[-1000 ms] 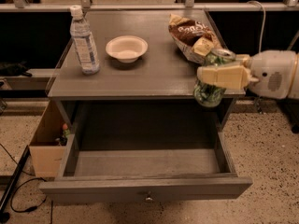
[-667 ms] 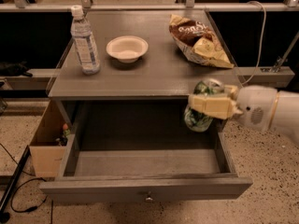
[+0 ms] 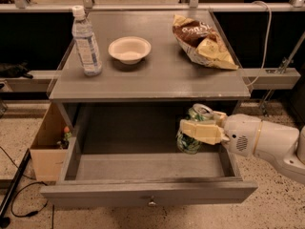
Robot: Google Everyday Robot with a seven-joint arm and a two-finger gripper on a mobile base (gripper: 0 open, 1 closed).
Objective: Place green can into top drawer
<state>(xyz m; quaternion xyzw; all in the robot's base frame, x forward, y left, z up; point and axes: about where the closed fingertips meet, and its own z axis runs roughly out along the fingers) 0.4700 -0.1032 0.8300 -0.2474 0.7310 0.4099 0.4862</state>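
Your gripper [image 3: 197,130] clamped around the green can [image 3: 188,144], can tilted, silver top uppermost, over the right side of the open top drawer [image 3: 95,193].

The gripper [image 3: 190,129] reaches in from the right and clamps the green can [image 3: 189,145], which is tilted, within the right side of the open top drawer [image 3: 95,192]. On the table [image 3: 162,82] above sit 1 water bottle [image 3: 86,43], 1 white bowl [image 3: 129,49] and 1 chip bag [image 3: 202,43].

end effector [image 3: 192,130] over top drawer [image 3: 95,195] | hides middle of green can [image 3: 188,145]
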